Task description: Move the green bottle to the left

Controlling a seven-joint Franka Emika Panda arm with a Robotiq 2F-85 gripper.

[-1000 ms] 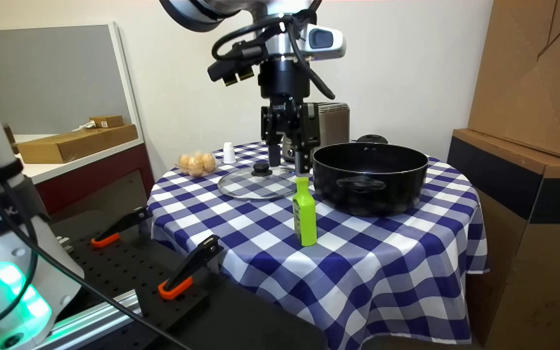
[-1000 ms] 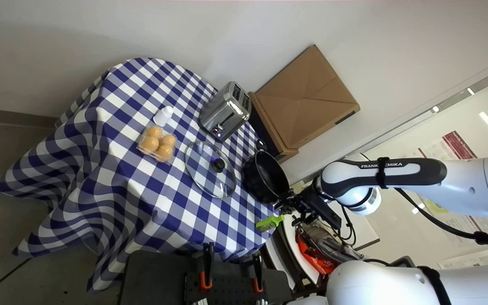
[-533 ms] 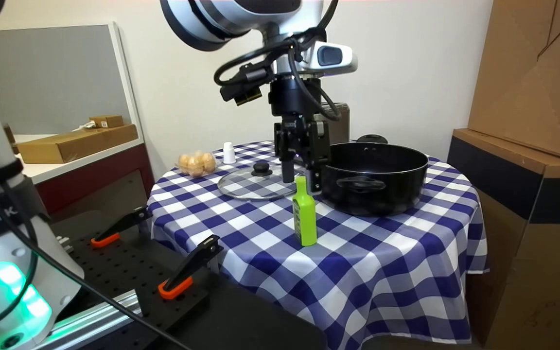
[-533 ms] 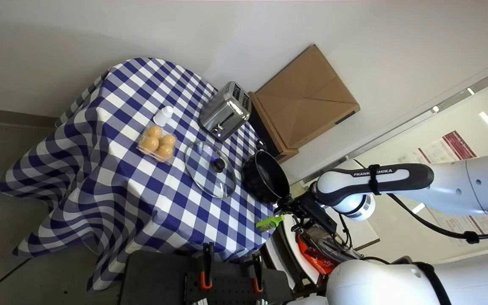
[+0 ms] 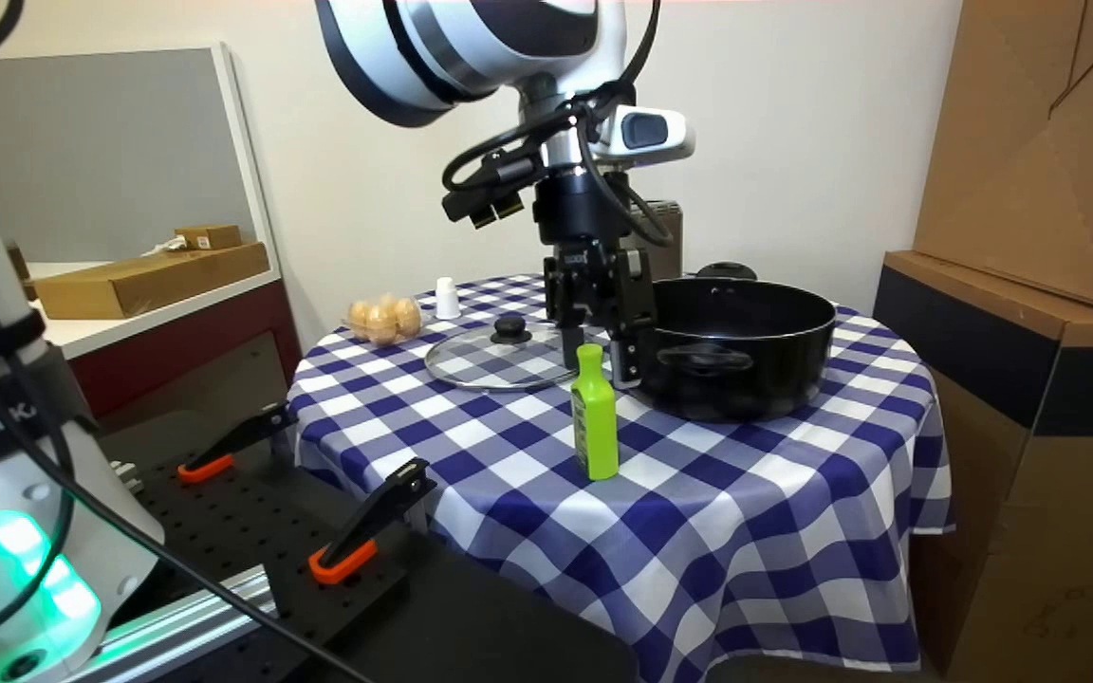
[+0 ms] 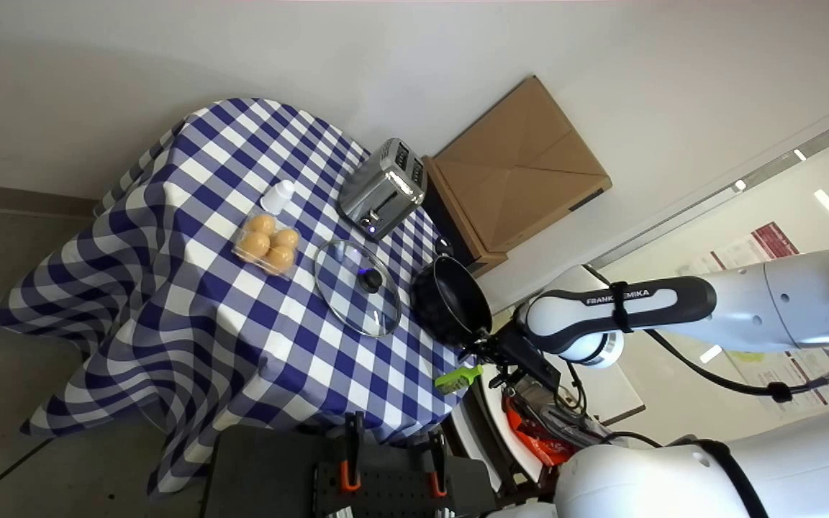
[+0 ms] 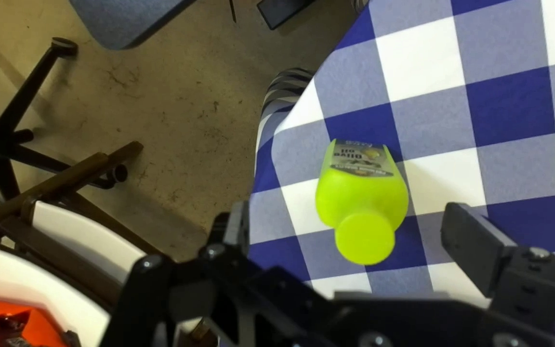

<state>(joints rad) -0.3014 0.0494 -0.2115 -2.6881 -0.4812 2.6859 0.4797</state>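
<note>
The green bottle (image 5: 594, 422) stands upright near the table's front edge. It also shows in an exterior view (image 6: 458, 379) as a small lime-green shape. In the wrist view the bottle (image 7: 362, 193) is seen from above, cap towards me and label in view. My gripper (image 5: 601, 363) is open, its fingers pointing down behind the bottle's top in that exterior view. In the wrist view the gripper (image 7: 354, 231) has one finger on each side of the cap in the picture, with gaps on both sides. No contact with the bottle shows.
A black pot (image 5: 727, 394) stands right beside the gripper. A glass lid (image 5: 471, 365), eggs in a clear box (image 5: 382, 320), a white shaker (image 5: 447, 299) and a steel toaster (image 6: 378, 191) are on the checked table. The table edge (image 7: 270, 140) runs close to the bottle.
My gripper has moved down and a little to the right in an exterior view, closer to the bottle's height. The fingers stay open. The bottle has not moved.
</note>
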